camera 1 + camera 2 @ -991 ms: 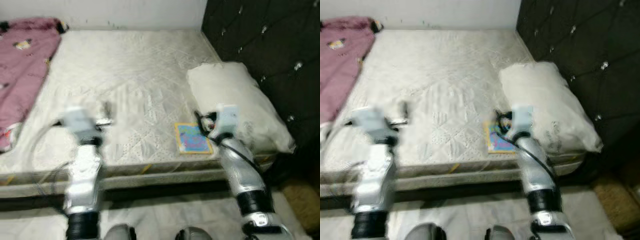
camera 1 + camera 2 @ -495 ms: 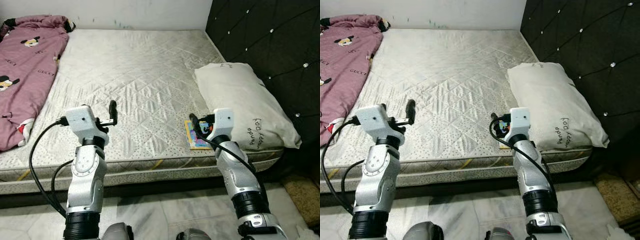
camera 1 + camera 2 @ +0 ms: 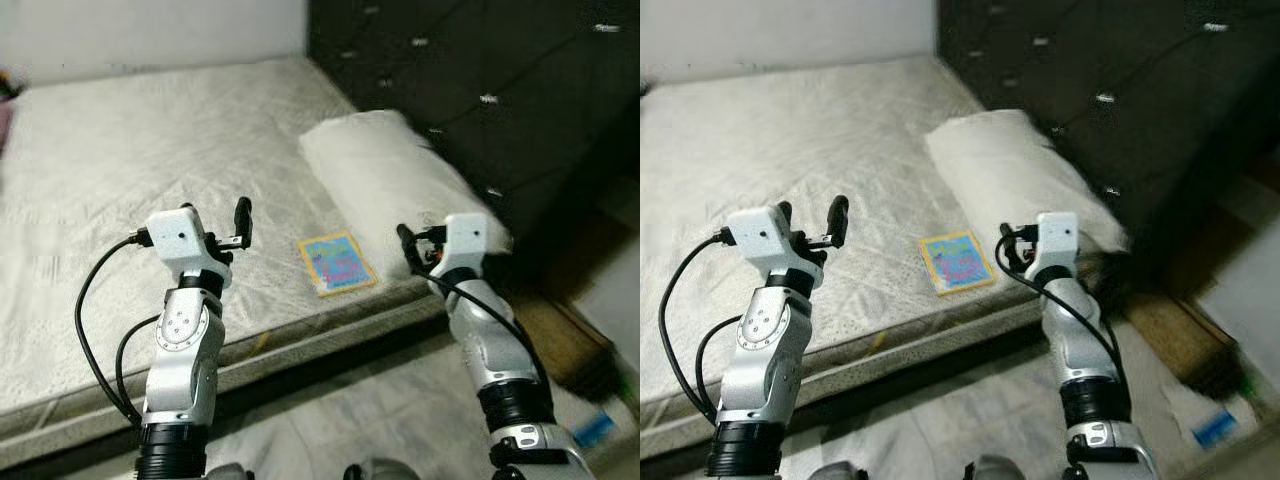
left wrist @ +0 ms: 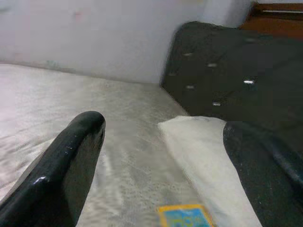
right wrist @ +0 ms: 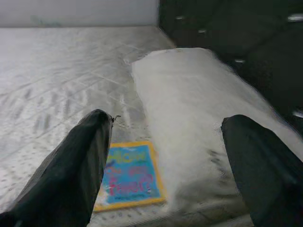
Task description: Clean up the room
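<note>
A wide bed with a pale grey quilted bare mattress (image 3: 130, 150) takes up most of the head views, with a black button-tufted padded headboard (image 3: 470, 80) along its edge from 12 to 3 o'clock. A long off-white pillow (image 3: 385, 175) lies against that headboard, and just beside the pillow, toward 7 o'clock from it and near the mattress's front edge, a thin square picture book with a yellow border and a blue and pink cover (image 3: 337, 264) lies flat. The left tool (image 3: 243, 220) is raised above the mattress at 9 o'clock from the book, well apart from it, its two black fingers (image 4: 66, 165) spread wide and released, grasping nothing. The right tool (image 3: 405, 245) hangs over the mattress's front edge at 3 o'clock from the book, near it but not touching, and just at the pillow's near end; its fingers (image 5: 71, 170) also stand wide apart and empty, the book showing between them in the right wrist view. Below the bed runs a pale tiled floor (image 3: 330, 420), blurred, with a small blue scrap (image 3: 1213, 428) lying at 4 o'clock.
</note>
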{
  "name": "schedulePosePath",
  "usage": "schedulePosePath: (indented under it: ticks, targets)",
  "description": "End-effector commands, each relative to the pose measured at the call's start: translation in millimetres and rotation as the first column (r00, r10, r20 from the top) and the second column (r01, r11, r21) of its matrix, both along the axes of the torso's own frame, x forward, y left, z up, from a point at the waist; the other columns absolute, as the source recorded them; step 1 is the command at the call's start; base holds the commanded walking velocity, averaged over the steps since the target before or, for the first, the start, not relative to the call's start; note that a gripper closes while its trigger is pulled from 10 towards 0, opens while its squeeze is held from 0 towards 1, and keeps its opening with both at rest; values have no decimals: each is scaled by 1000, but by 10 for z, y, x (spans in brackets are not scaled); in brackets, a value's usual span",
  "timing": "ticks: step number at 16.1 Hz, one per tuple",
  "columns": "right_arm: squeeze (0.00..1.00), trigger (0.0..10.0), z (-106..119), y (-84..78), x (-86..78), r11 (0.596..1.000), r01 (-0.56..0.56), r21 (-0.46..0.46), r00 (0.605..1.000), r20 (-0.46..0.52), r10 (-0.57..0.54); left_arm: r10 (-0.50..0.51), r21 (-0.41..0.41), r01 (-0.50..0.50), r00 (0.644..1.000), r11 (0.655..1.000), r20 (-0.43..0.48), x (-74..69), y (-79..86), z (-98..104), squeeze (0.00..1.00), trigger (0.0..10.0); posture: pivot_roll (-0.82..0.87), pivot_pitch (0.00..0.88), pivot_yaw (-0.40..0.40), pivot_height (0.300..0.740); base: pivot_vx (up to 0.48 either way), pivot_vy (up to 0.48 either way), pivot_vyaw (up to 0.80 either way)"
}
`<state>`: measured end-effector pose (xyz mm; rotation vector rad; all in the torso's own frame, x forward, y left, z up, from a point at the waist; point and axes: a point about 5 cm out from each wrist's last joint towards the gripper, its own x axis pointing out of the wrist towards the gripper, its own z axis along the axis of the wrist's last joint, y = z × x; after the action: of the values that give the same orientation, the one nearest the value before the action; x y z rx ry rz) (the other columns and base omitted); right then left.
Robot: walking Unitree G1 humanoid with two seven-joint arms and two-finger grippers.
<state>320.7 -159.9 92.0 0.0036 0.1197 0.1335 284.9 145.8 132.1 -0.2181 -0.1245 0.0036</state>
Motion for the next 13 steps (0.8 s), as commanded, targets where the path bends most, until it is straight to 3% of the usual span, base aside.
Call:
schedulePosePath:
  ticks: [1,7,13]
  targets:
    - [0,10000,43,90,31,1000,-21,3,1000,18,21,17,-5,-17,1000,1000,-8,-16,37,-19,0,10000,-30,3,-23,740,356,0,0]
    - [0,10000,45,85,37,1000,-20,1,1000,23,19,31,-6,-31,999,1000,-26,-12,51,-37,0,10000,-27,6,-24,740,346,0,0]
    - [0,10000,41,98,25,999,-32,4,999,30,32,65,-13,-66,997,998,-46,-29,7,-89,0,10000,-24,14,-26,740,0,0,0]
